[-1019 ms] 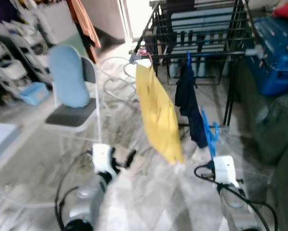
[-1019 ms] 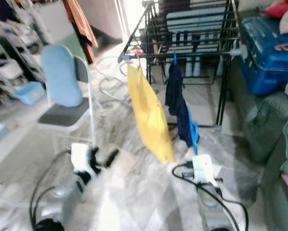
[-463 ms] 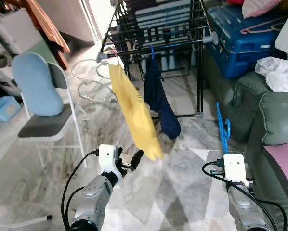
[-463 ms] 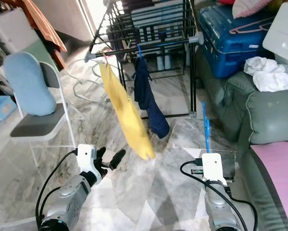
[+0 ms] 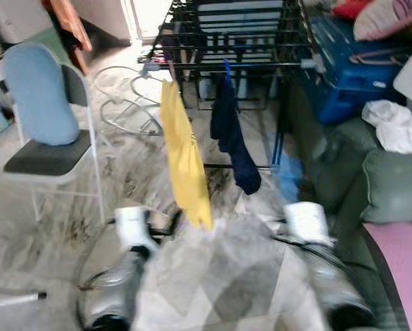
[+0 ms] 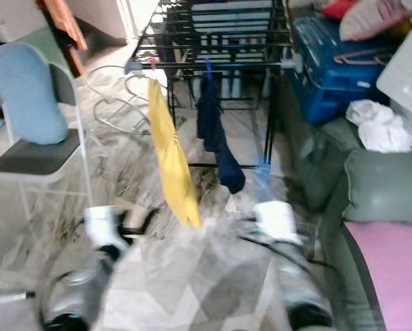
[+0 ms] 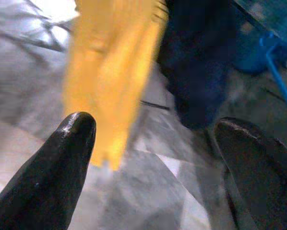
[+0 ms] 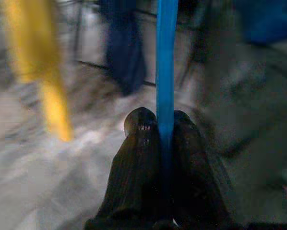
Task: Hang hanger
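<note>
A thin blue plastic hanger [image 8: 165,62] is held upright, pinched between the closed fingers of the right gripper [image 8: 159,125]. It is seen as a blurred blue streak near the black rack [image 6: 220,41], apart from its bars.

Daylight from doorway [image 5: 145,8] at top, glare there. Head views motion-blurred, arms smeared worst. Wrist views soft, backgrounds blurred; fingers [image 8: 141,158] sharper. Floor [image 5: 213,276] evenly lit, shadows faint.

Both silver arms reach forward toward twelve o'clock, blurred — the left gripper [image 7: 153,139] has its fingers spread wide, the right gripper [image 8: 159,125] is pinched closed.
</note>
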Available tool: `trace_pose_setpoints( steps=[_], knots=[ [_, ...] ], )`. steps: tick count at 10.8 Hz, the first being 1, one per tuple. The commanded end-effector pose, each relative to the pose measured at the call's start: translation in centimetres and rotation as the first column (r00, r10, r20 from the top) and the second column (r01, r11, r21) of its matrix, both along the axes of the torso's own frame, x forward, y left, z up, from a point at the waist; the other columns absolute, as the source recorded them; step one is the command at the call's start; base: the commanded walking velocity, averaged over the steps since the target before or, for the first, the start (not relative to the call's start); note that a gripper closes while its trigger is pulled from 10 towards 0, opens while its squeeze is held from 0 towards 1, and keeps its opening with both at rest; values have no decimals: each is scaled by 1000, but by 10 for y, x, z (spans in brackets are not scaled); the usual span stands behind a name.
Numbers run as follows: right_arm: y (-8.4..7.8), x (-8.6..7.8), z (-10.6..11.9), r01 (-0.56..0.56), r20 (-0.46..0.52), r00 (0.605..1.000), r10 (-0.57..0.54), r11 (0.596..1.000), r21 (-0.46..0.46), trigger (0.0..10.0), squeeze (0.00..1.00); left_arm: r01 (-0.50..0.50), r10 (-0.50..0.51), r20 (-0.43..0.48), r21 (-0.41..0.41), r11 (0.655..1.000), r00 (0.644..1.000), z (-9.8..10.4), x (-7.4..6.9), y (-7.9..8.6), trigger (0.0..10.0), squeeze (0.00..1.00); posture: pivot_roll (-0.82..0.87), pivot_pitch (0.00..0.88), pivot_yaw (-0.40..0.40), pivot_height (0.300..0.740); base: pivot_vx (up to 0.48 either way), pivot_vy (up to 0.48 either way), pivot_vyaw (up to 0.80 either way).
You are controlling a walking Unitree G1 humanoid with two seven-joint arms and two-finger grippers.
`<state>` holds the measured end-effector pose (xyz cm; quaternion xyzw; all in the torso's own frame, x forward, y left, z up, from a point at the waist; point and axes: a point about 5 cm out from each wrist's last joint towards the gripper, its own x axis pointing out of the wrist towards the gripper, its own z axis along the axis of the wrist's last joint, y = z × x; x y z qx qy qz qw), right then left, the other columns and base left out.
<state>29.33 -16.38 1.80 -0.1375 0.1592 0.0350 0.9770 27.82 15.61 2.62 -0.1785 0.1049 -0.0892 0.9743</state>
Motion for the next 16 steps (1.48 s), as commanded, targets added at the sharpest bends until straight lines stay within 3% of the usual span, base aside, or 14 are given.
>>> trace_pose_setpoints(
  steps=[1, 3, 5, 8, 9, 12, 15, 16],
  knots=[
    [2, 3, 2, -21, -4, 1000, 21, 1000, 0, 10000, 0, -47, 46, 4, 5, 999, 999, 0, -4, 8, 10000, 0, -96, 0, 13, 740, 0, 0, 0],
    [-4, 2, -4, -15, -40, 999, 15, 1000, -1, 10000, 0, -115, 115, -4, -1, 993, 993, -4, -10, 18, 10000, 0, -77, 0, 18, 740, 0, 0, 0],
    [-23, -7, -9, 81, -43, 996, -81, 997, 0, 10000, 0, -16, 17, -22, 24, 1000, 1000, -6, -12, 7, 10000, 0, -120, 0, 80, 740, 0, 0, 0],
    [-53, -34, -19, 211, -36, 977, -212, 977, -26, 10000, 0, 105, -102, -90, 28, 994, 991, -21, -15, -15, 10000, 0, -254, 0, 166, 740, 0, 0, 0],
    [-56, -38, -20, 228, -27, 973, -229, 973, -31, 10000, 0, 109, -107, -95, 22, 994, 990, -21, -13, -17, 10000, 0, -262, 0, 183, 740, 0, 0, 0],
    [-32, -37, -18, 178, -18, 984, -178, 984, -11, 10000, 0, 105, -101, -110, 27, 994, 989, -23, -11, -10, 10000, 0, -262, 0, 184, 740, 0, 0, 0],
    [-44, -28, -15, 177, -29, 984, -178, 984, -25, 10000, 0, 76, -75, -73, 1, 997, 994, -14, 0, -22, 10000, 0, -212, 0, 169, 740, 0, 0, 0],
    [-35, -21, -13, 135, -33, 990, -136, 990, -25, 10000, 0, 45, -45, -54, -5, 999, 998, -11, -1, -19, 10000, 0, -169, 0, 126, 740, 0, 0, 0]
  ],
)
